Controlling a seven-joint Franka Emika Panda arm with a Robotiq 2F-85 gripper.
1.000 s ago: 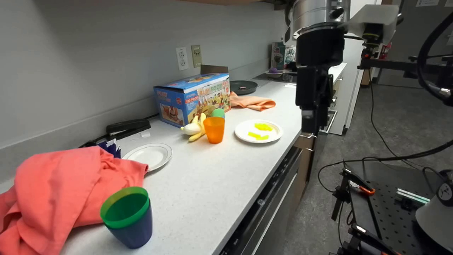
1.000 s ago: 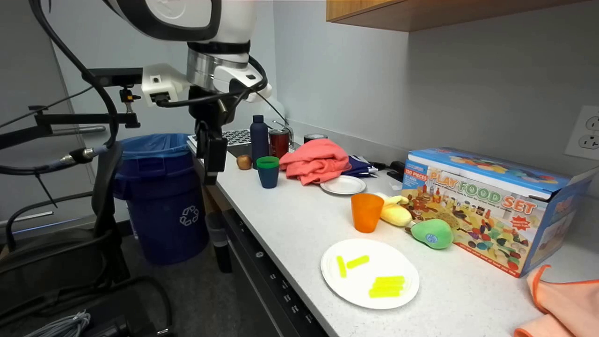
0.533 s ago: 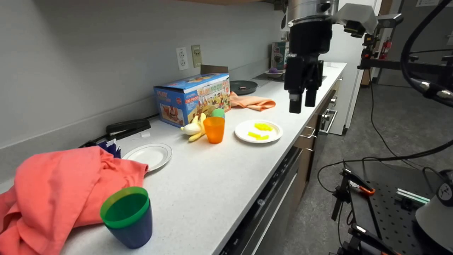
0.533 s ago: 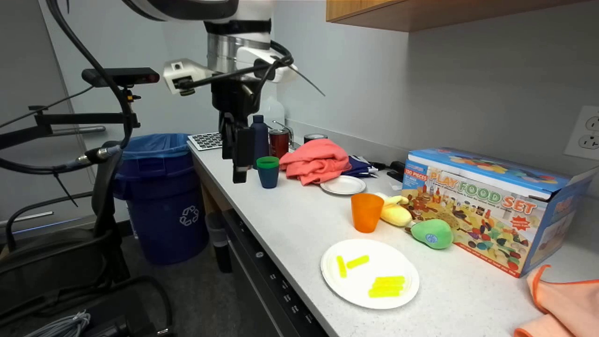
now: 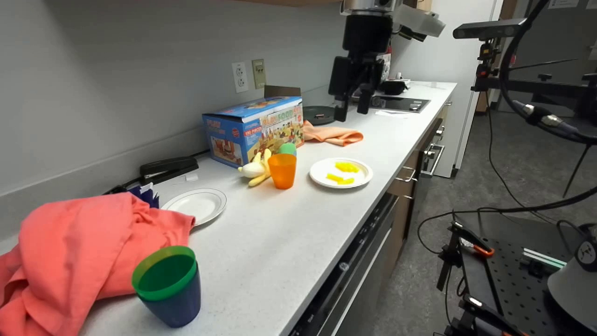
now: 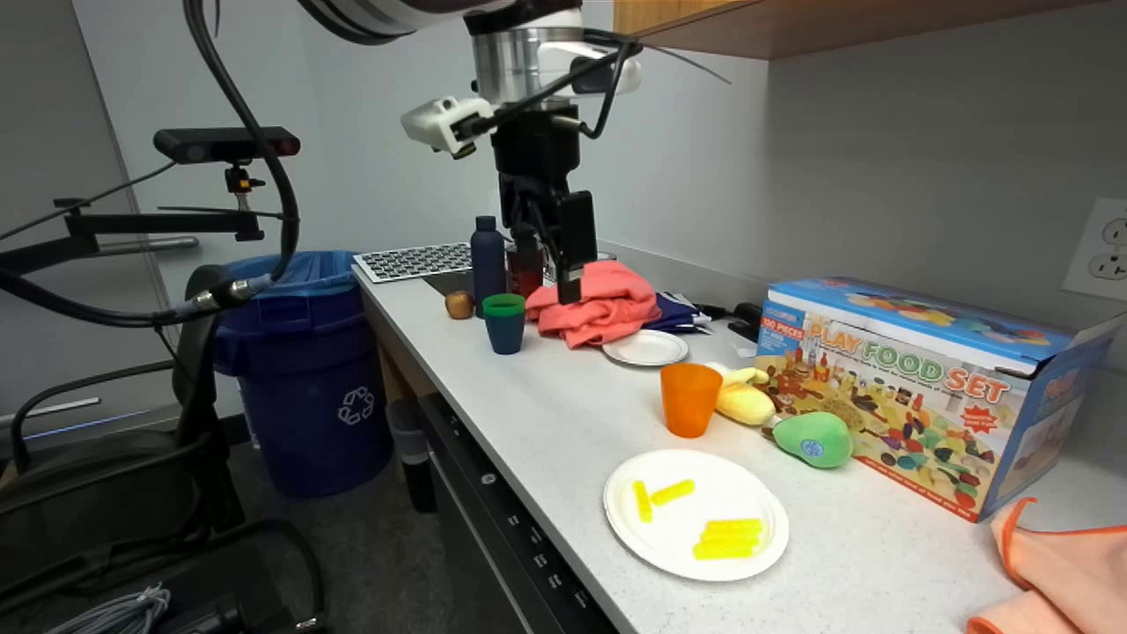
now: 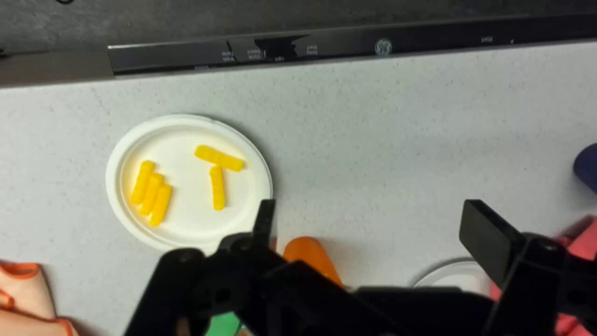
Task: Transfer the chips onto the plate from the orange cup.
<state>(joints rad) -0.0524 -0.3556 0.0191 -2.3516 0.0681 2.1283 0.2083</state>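
The white plate (image 6: 669, 537) lies on the counter with several yellow chips (image 6: 728, 539) in two groups. In the wrist view the plate (image 7: 186, 186) is at the left, with two chips (image 7: 218, 187) apart from a side-by-side group (image 7: 151, 193). The orange cup (image 5: 282, 171) stands upright beside the plate, also in an exterior view (image 6: 689, 401). Its inside is hidden there. In the wrist view the cup (image 7: 308, 254) is partly covered by my gripper. My gripper (image 7: 370, 212) is open and empty, high above the counter, fingers (image 5: 353, 111) pointing down.
A toy banana (image 6: 745, 403) and a green toy pear (image 6: 814, 439) lie beside the cup, before the toy-food box (image 6: 889, 387). A plain white-grey plate (image 5: 198, 205), red cloth (image 5: 93, 252) and green-and-blue cups (image 5: 170, 289) stand further along. A peach cloth (image 5: 333, 134) lies beyond.
My gripper has moved from the counter's front edge inward over the counter, towards the wall, and higher. The cup, plate and chips have not moved.
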